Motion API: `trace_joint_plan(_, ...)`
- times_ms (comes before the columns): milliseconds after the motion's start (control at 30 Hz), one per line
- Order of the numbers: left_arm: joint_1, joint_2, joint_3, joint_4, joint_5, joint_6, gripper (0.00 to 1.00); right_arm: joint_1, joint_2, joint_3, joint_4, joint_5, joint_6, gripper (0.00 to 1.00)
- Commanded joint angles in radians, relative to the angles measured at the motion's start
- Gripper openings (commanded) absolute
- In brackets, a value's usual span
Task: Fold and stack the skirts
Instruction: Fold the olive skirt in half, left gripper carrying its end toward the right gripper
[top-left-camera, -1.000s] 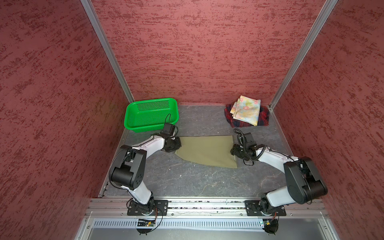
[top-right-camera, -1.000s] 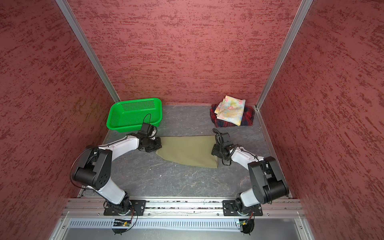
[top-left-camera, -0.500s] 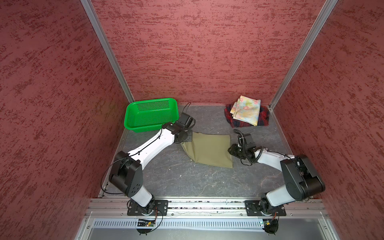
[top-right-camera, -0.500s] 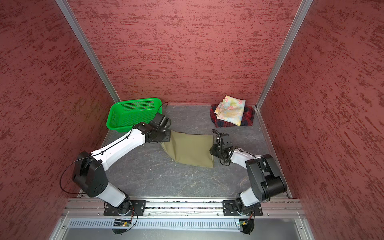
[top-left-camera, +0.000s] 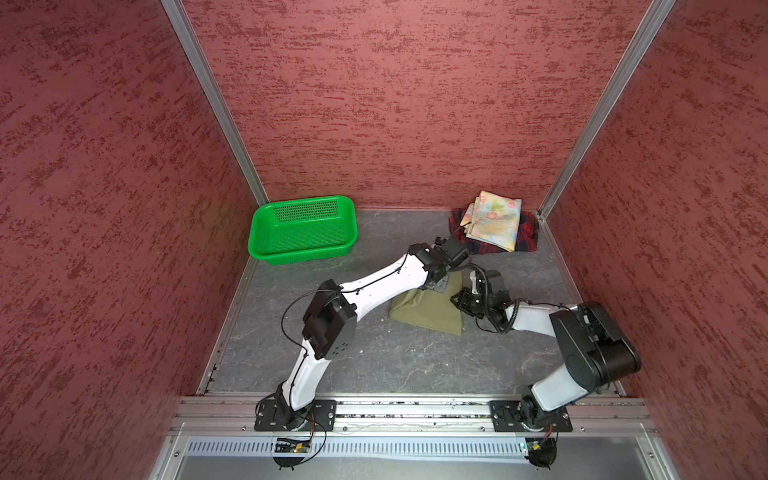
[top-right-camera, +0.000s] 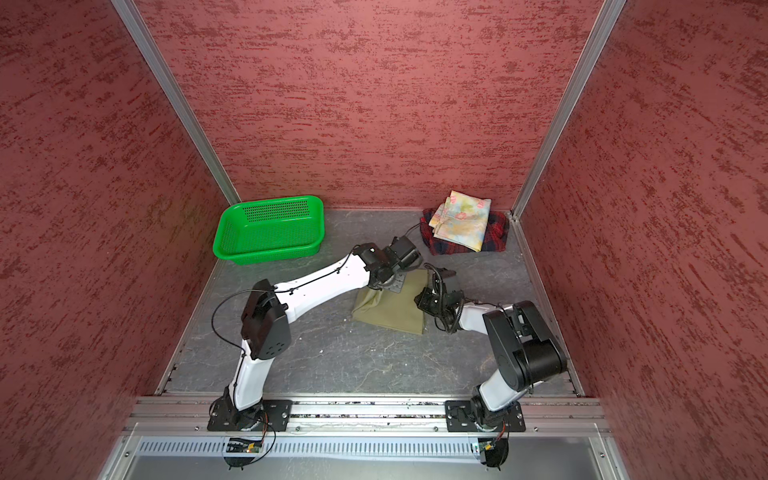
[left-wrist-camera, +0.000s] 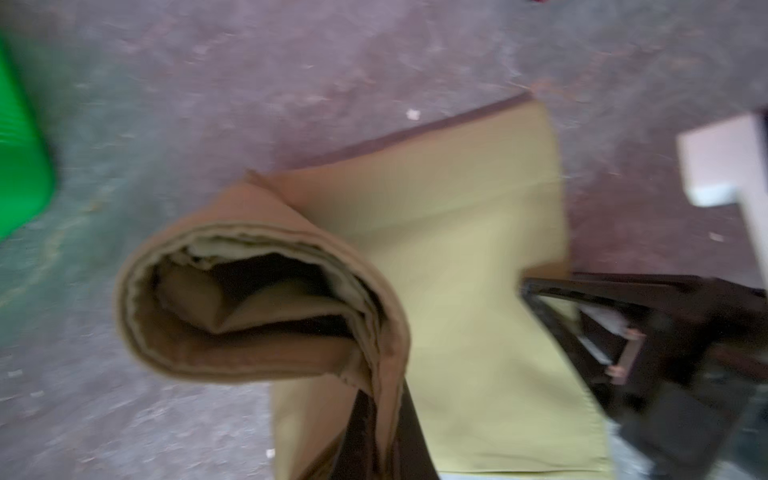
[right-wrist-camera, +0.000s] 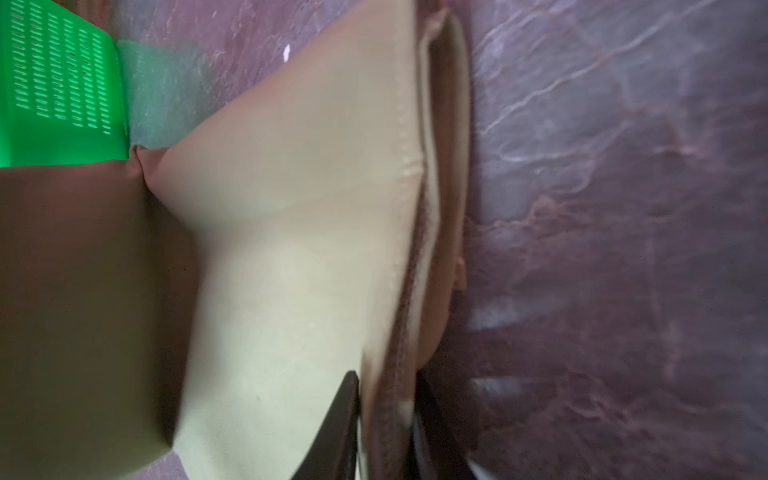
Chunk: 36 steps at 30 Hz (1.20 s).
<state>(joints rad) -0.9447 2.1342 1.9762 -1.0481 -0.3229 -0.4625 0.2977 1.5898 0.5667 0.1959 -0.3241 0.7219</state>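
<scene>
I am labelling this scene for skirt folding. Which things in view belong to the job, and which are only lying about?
Belonging to the job: olive skirt, pinched by left end effector, with right end effector at its edge; floral skirt, folded, lying on the plaid skirt.
Only lying about: green basket, by the back wall.

In both top views the left wrist (top-left-camera: 440, 259) covers the left jaws and the part of the khaki skirt (top-left-camera: 428, 311) beneath it. The right jaws, at that skirt's edge, hide under the right wrist (top-left-camera: 484, 293). Beyond the khaki skirt, the plaid skirt (top-left-camera: 528, 235) shows only as a rim around the floral skirt (top-left-camera: 494, 220) lying on it. Both wrist views are blurred and cut off the basket (left-wrist-camera: 20, 145). We see only the right jaws' tips (right-wrist-camera: 338, 432) astride the hem, and cannot tell whether they grip it.
</scene>
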Motion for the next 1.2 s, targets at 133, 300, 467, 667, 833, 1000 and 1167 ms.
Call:
trace_joint_plan(133, -0.014, 0.076, 0.030, 0.044, 0.150, -0.105, 0.00, -0.001, 0.021, -0.105, 0.029, -0.025, 0.082, 0.23)
trace_joint_plan(300, -0.025, 0.082, 0.001, 0.118, 0.222, -0.141, 0.00, -0.017, 0.019, -0.147, 0.082, -0.043, 0.123, 0.25)
trace_joint_plan(467, -0.032, 0.095, -0.022, 0.170, 0.270, -0.165, 0.00, -0.032, 0.015, -0.158, 0.085, -0.039, 0.135, 0.26)
trace_joint_plan(667, -0.029, 0.104, -0.058, 0.228, 0.307, -0.198, 0.00, -0.059, 0.012, -0.163, 0.079, -0.026, 0.141, 0.26)
trace_joint_plan(833, -0.020, 0.107, -0.079, 0.292, 0.353, -0.224, 0.05, -0.076, 0.012, -0.166, 0.090, -0.029, 0.155, 0.26)
trace_joint_plan(1000, -0.008, 0.085, -0.092, 0.353, 0.409, -0.219, 0.62, -0.083, -0.020, -0.162, 0.066, -0.023, 0.159, 0.28)
trace_joint_plan(1167, 0.059, -0.080, -0.216, 0.546, 0.531, -0.199, 1.00, -0.107, -0.059, -0.149, 0.010, -0.008, 0.140, 0.34)
